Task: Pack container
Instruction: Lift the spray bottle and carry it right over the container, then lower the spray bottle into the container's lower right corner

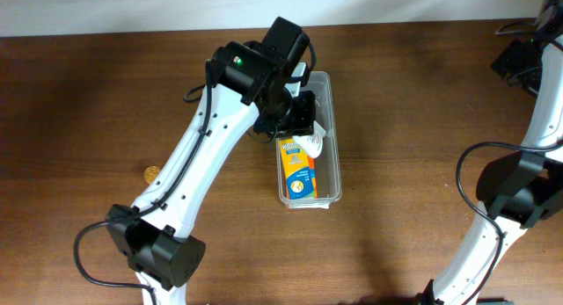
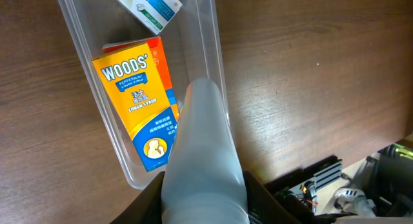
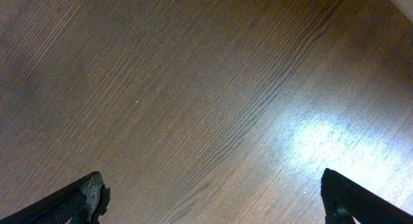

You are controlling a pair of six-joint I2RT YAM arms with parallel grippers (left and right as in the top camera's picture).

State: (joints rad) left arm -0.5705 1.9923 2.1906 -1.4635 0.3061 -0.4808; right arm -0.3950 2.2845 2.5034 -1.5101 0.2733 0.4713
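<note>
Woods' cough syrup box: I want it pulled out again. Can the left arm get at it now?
Probably not: the left end effector hangs right over the open container, but it grips a white tube that partly covers the box.

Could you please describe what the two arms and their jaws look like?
Both the left arm and right arm have white tubular links, black joint housings and looping black cables. The left carries a small green light. The jaws are black.

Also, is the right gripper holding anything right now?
No, the right gripper is open, with only the table showing between its fingers.
</note>
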